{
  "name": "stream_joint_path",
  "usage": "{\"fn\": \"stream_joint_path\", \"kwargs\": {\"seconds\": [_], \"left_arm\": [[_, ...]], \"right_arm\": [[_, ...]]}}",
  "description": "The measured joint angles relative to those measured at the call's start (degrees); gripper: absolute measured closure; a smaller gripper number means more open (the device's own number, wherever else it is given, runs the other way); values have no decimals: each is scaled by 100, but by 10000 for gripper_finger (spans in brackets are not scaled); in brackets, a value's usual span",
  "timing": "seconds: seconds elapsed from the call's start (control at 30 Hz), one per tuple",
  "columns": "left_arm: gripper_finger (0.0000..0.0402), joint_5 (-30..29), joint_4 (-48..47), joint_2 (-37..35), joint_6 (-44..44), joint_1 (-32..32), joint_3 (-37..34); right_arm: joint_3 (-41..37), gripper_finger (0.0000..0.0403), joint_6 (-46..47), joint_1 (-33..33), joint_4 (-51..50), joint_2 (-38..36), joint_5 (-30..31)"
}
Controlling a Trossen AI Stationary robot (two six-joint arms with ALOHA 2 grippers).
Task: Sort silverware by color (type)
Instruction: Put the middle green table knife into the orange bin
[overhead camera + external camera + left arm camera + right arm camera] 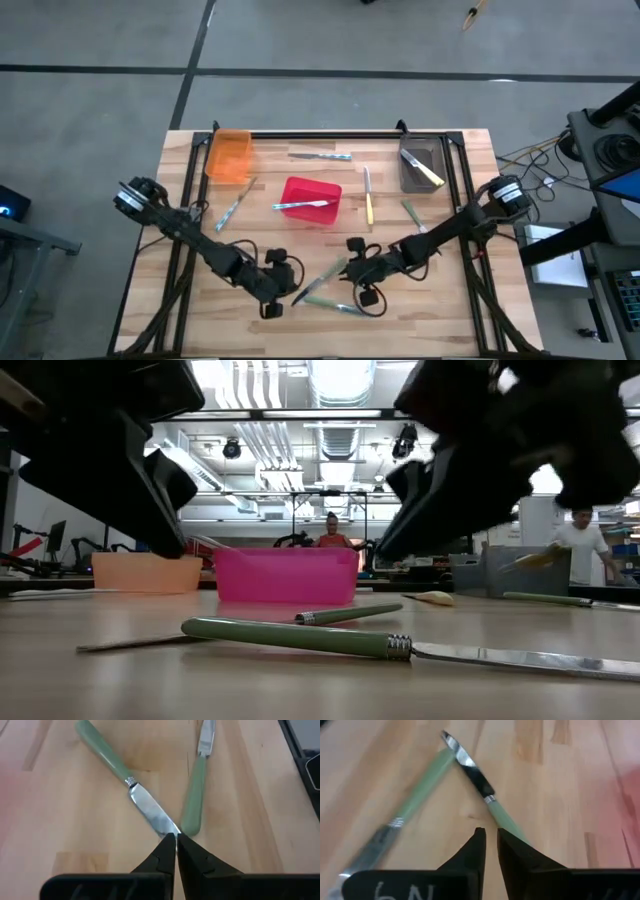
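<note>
Two green-handled utensils lie flat on the wood in a V. The knife (145,805) (475,775) (325,278) has its blade tip at the V's point. The second utensil (192,795) (417,795) (338,305) has its handle end there. My left gripper (176,837) (296,293) is shut and hovers over that point; the low view shows it above the table. My right gripper (490,831) (348,268) is open by a narrow gap and hovers near the knife's handle end. Other blue, yellow and green utensils lie farther back.
A pink bin (312,200) has a blue utensil (303,205) across it. The orange bin (230,155) is far left. The grey bin (420,165) at far right holds a yellow utensil. Loose utensils: blue (320,155), (235,205), yellow (368,195), green (410,212). People stand in the room behind.
</note>
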Motion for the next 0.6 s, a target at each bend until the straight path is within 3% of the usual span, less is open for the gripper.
{"fn": "stream_joint_path", "kwargs": {"seconds": [0.3, 0.6], "left_arm": [[401, -10, 34, -11, -64, -22, -24], [402, -12, -3, -49, -180, -46, -24]], "right_arm": [[86, 376, -7, -50, 1339, 962, 4], [1111, 376, 12, -181, 1408, 1927, 89]]}}
